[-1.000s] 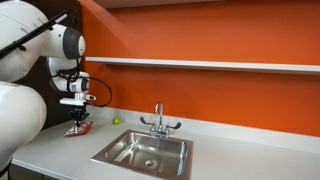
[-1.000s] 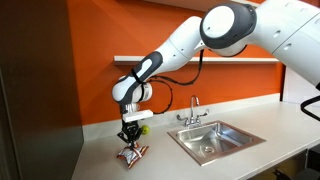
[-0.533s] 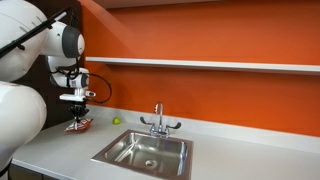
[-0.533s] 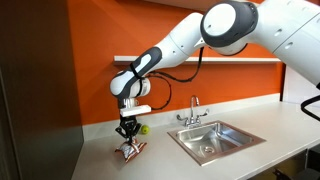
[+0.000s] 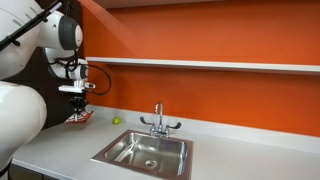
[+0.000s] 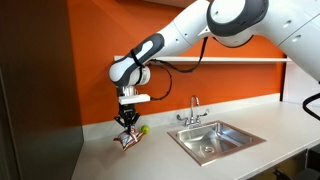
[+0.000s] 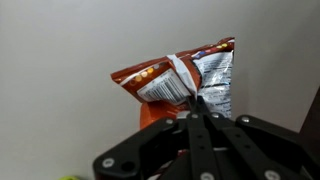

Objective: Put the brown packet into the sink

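My gripper [image 5: 77, 106] [image 6: 126, 123] is shut on the brown packet [image 5: 79, 116] [image 6: 127, 139] and holds it hanging in the air above the grey counter, left of the sink. In the wrist view the crinkly reddish-brown packet with white markings [image 7: 178, 78] sticks out beyond the closed fingertips [image 7: 193, 98]. The stainless steel sink [image 5: 145, 150] [image 6: 213, 138] with its chrome faucet [image 5: 158, 121] [image 6: 194, 110] is set in the counter, well apart from the gripper.
A small yellow-green ball [image 5: 116, 121] [image 6: 144, 129] lies on the counter by the orange wall, between the gripper and the faucet. A white shelf [image 5: 200, 65] runs along the wall above. The grey counter [image 5: 60, 150] stretches around the sink.
The gripper has risen with the brown packet in it; the packet was near the counter a second ago and now hangs clearly above it.
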### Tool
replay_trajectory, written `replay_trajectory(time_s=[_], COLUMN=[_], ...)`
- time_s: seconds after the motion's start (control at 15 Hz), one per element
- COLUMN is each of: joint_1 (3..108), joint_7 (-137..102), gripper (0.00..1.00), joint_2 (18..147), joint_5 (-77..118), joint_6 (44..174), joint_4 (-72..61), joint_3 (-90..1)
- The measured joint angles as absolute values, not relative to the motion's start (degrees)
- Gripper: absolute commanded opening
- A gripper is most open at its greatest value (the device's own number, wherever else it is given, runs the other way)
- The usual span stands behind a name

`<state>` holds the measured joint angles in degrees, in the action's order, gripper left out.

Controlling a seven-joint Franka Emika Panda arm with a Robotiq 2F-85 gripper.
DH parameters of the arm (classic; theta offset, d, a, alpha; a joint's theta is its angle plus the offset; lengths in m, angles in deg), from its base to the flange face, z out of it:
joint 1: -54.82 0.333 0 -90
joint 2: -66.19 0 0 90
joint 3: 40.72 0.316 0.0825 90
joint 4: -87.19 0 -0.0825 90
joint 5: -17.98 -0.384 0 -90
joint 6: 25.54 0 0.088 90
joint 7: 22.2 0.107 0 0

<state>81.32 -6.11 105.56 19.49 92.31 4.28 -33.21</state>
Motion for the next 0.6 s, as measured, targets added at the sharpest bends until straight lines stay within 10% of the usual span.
replay_trajectory(time_s=[0.6], joint_1=[78.7], joint_7=[-3.7], gripper=[0.00], joint_2=[97.8], joint_5=[19.5], joint_6=[92.3], joint_4=[-3.8], joint_3=[-35.8])
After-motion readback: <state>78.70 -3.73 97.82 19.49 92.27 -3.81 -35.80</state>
